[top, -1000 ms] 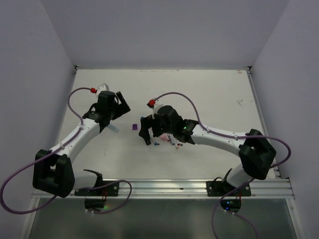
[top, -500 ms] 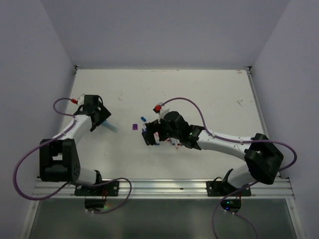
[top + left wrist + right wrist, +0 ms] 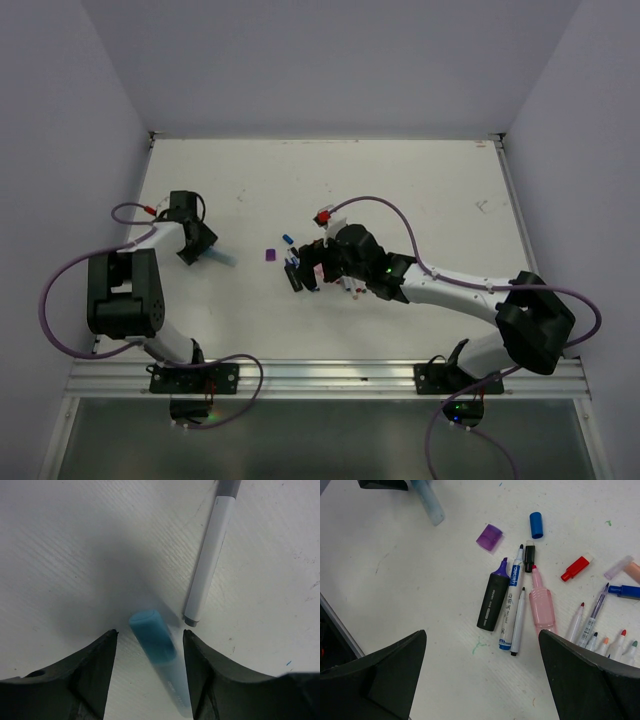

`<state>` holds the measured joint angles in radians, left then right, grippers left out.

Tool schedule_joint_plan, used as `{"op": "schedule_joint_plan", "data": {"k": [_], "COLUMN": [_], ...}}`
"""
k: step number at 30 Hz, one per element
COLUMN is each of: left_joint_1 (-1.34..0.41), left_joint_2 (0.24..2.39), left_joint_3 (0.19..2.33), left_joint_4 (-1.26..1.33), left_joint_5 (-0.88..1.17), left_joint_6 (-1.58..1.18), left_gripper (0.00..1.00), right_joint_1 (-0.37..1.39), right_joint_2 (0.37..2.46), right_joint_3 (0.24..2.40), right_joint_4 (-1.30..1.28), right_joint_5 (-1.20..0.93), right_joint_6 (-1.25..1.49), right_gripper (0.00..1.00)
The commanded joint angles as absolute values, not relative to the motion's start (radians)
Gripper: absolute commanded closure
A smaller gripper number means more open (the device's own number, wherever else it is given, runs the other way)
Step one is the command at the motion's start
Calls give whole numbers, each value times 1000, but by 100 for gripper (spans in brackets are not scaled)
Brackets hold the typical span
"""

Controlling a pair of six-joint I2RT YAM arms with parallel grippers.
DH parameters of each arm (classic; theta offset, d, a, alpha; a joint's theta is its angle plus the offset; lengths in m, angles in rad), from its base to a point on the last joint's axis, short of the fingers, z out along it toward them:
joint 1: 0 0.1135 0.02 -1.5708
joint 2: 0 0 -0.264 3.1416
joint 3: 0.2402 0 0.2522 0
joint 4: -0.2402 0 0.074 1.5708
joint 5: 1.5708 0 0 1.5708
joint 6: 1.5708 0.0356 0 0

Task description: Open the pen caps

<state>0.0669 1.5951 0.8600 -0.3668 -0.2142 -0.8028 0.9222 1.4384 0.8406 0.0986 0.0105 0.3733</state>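
Note:
A light blue highlighter (image 3: 167,672) lies on the table between the fingers of my left gripper (image 3: 150,632), its blue cap (image 3: 151,632) on and pointing away. The barrel rests near the right finger (image 3: 202,675), and a gap shows at the left one. The jaws are open. My right gripper (image 3: 482,632) stands wide open over uncapped pens: a black highlighter (image 3: 493,600), a blue-labelled marker (image 3: 512,605), a slim white pen (image 3: 518,622) and a pink highlighter (image 3: 540,605). Loose caps lie beyond them: purple (image 3: 489,537), blue (image 3: 536,525), black (image 3: 529,558), red (image 3: 574,569).
A white pen (image 3: 209,565) with a grey cap (image 3: 229,486) lies just right of the light blue highlighter. Several thin coloured pens (image 3: 592,620) crowd the right of the right wrist view. In the top view, the pile (image 3: 330,280) sits mid-table and walls enclose the table (image 3: 420,190).
My left arm has folded back toward the left wall and its jaws have narrowed around the light blue highlighter. My right gripper has opened fully and shifted slightly over the pens.

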Motion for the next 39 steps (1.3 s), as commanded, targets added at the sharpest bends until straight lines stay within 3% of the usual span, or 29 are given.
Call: {"op": "schedule_joint_plan", "data": {"k": [1, 12, 23, 33, 39], "left_joint_1": [77, 77, 77, 0, -173], "left_joint_2": [1600, 1612, 1467, 1120, 982], "left_joint_3": [891, 850, 762, 660, 655], "left_joint_4": [-354, -347, -284, -207, -183], "left_joint_5": [-215, -196, -66, 44, 3], "left_joint_6": [-827, -825, -785, -821, -868], "left_gripper": [45, 61, 98, 100, 100], "right_joint_1": [916, 913, 913, 919, 925], "right_joint_2": [1413, 1422, 1453, 1571, 1623], "right_joint_3": [830, 833, 851, 936, 1012], "right_joint_4": [146, 146, 199, 319, 324], "right_joint_5": [37, 15, -126, -301, -296], "right_joint_6": [360, 357, 331, 452, 471], "right_gripper": [1, 1, 1, 3, 9]}}
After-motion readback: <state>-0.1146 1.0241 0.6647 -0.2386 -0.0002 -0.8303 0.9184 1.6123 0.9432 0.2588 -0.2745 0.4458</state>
